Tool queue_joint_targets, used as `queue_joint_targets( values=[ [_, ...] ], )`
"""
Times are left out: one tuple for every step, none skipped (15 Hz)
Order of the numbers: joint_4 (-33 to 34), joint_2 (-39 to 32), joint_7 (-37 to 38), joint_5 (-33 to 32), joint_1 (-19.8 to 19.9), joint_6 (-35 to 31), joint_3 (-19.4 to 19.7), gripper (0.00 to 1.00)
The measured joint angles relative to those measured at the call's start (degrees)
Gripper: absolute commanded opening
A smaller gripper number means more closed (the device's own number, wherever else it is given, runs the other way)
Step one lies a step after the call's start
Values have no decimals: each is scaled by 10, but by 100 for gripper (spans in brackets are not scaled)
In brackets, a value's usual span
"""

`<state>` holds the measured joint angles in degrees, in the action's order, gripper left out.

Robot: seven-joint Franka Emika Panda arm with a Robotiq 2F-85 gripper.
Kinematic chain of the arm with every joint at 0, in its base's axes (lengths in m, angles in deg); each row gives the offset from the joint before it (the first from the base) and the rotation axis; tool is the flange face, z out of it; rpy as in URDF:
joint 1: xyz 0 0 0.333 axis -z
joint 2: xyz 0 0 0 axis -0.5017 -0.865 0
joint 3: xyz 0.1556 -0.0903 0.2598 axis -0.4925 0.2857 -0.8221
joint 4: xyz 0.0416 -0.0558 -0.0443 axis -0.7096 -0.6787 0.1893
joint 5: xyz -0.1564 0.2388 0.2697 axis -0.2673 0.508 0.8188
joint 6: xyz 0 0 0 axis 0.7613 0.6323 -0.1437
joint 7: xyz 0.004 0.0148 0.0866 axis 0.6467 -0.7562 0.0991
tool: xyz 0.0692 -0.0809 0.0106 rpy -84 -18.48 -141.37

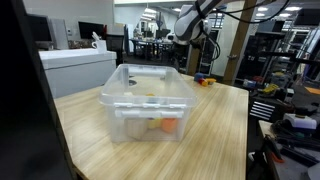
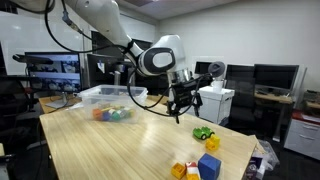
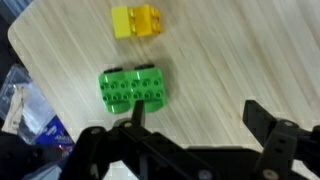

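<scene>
My gripper (image 3: 197,115) is open and empty, hovering above the light wooden table (image 3: 230,50). A green studded block (image 3: 137,88) lies flat just beyond my left fingertip, beside the jaws rather than between them. A yellow block (image 3: 138,21) lies a little farther on. In an exterior view the gripper (image 2: 183,105) hangs above the table's far end, with the green block (image 2: 203,132) below and to its right, the yellow block (image 2: 212,144) beside it, and a blue block (image 2: 209,165) nearer the corner.
A clear plastic bin (image 2: 108,98) holding colourful pieces stands at the other end of the table; it also shows in an exterior view (image 1: 145,100). The table's rounded edge (image 3: 25,45) is close to the blocks. Desks, monitors and shelves surround the table.
</scene>
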<state>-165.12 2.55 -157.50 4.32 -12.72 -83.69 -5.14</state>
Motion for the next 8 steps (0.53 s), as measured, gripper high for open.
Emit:
queue_joint_targets(
  values=[
    [17,-20,32,-19,1,1,8,100],
    [35,-40,58,-36,4,3,11,100],
    [51,-55,71,-46,8,7,11,100],
    [69,-70,75,-53,13,10,9,100],
    [84,-81,75,-59,17,12,5,100],
    [99,-90,75,-64,21,15,0,100],
    [115,-100,75,-71,24,17,-6,100],
    [130,-108,75,-77,27,18,-12,100]
  ],
)
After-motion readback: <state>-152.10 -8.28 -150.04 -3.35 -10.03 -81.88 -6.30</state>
